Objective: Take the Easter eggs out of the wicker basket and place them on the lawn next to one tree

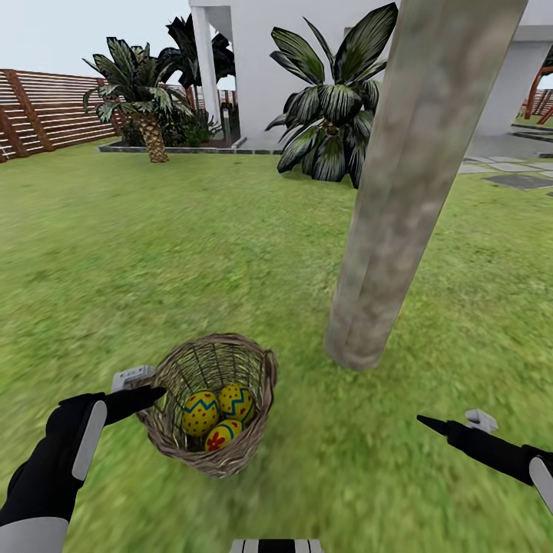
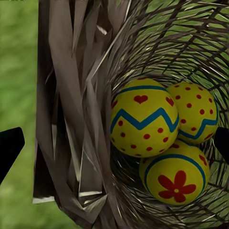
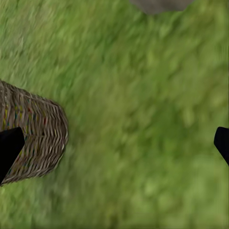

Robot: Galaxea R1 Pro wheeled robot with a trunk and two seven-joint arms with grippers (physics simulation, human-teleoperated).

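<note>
**Basket upright by left gripper, eggs at risk of rolling**

Landmark: basket (image 1: 209, 403), on the lawn (image 1: 153, 253), near the foot of the tree (image 1: 407, 192).

Left gripper (image 1: 138, 392): at the basket's rim on the side away from the tree. In the left wrist view one dark fingertip (image 2: 9, 145) sits outside the braided wall and the other at the inner side, so the jaws straddle the rim with a wide gap; they look spread, not clamped. Whether they touch the weave, cannot tell.

Basket: upright, mouth facing up. All three eggs lie inside, touching: zigzag egg (image 2: 143, 121), dotted egg (image 2: 195, 112), flower egg (image 2: 175, 174). None on the grass yet.

Right gripper (image 1: 461, 430): low over bare grass, well apart from the basket on the tree side. Its wrist view shows the two tips far apart with nothing between, so it stands open and empty.

Risks, as judged:
- Basket is light and open-woven; closing on the rim or pushing could tip it and spill eggs in an uncontrolled roll.
- Eggs are glossy and round; a pinch off-centre would likely squirt one out.
- Eggs are packed touching, so reaching for one may nudge the others.
- The trunk leans; a dropped egg could roll away from it on the grass.
</note>
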